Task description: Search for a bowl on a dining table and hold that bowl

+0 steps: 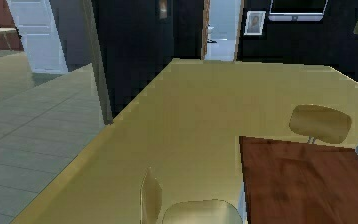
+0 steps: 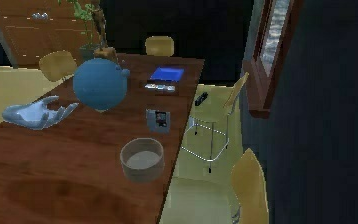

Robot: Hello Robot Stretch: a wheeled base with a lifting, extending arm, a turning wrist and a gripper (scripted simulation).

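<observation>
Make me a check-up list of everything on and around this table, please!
Surface: a brown wooden dining table; its corner also lies at the forward view's lower right.
Job's things: a pale round bowl stands upright on the table, near its edge.
Clutter: a round blue pot, a crumpled light-blue thing, a flat blue thing and a small dark square thing, all on the table.
Grippers: nothing seen.
Cables: nothing seen.
Surroundings: tan chairs around the table, a plant, a window, a yellow floor and a white door.
</observation>
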